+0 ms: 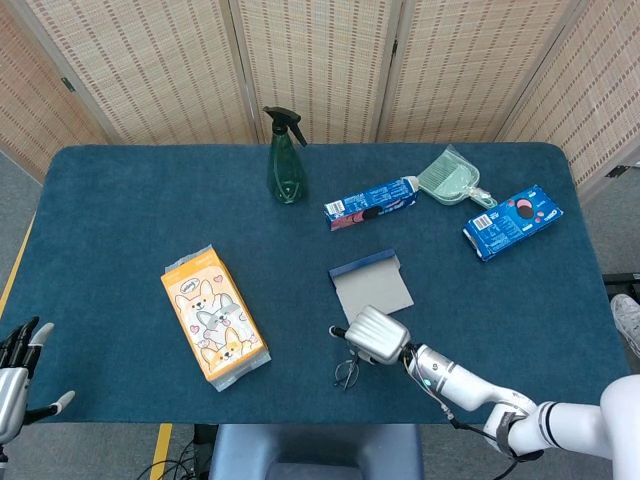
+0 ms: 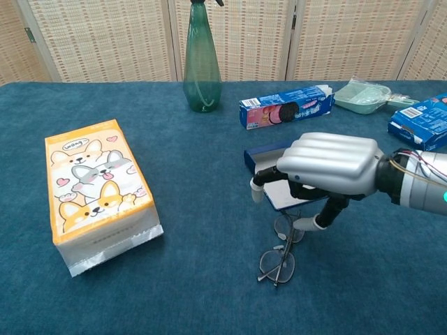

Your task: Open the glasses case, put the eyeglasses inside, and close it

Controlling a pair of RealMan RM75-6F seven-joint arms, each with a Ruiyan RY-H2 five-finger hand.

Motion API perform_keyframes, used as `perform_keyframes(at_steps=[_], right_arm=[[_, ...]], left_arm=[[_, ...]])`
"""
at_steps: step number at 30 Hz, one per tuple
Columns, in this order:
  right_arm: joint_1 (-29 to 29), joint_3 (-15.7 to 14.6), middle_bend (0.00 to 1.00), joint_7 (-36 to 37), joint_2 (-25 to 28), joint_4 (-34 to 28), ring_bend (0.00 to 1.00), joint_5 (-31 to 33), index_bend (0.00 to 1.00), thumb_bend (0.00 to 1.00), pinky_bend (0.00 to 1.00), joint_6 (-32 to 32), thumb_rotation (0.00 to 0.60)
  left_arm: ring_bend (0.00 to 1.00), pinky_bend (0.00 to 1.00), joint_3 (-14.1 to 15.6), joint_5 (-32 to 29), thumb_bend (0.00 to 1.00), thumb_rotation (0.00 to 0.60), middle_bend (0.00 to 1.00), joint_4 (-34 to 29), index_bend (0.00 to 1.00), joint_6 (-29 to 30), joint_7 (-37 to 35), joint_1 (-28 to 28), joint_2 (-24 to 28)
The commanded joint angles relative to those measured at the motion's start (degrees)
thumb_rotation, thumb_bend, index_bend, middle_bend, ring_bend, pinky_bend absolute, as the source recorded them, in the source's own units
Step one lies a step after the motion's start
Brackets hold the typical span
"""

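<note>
A: Left hand (image 1: 15, 370) idle at the table's near-left edge, fingers spread, holding nothing. Middle?

B: Eyeglasses (image 2: 279, 249) on the cloth, just in front of the open glasses case (image 1: 371, 283). Right hand (image 2: 328, 167) hovers over them, fingers curled down, nothing gripped.

A: Step?

B: Pickup, I judge. Next: lower, pinch the frame.

A: Lie of the glasses?

B: Folded; long axis running near-to-far, pointing towards the case.

eyeglasses (image 2: 278, 255) before glasses case (image 1: 371, 284) (apart)
</note>
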Motion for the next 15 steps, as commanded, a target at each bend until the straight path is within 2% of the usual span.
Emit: perform_keyframes(at_steps=[1,15], right_arm=[[0.0,-0.4,1.0,-0.3,-0.1,-0.1,1.0,-0.5,0.32,0.27,0.9,-0.5,0.6],[0.5,-1.2,1.0,-1.5,-2.4,2.7,1.0,-0.8,0.35,0.29,0.9,-4.2,0.6]], left_arm=[[0.0,0.16,0.0,-0.2,0.13,0.6,0.0,0.0,0.0,0.1,0.0,0.1,0.0],[0.0,0.16,0.2,0.1,0.13,0.6,0.0,-0.1,0.0,0.4,-0.2,0.5,-0.1]])
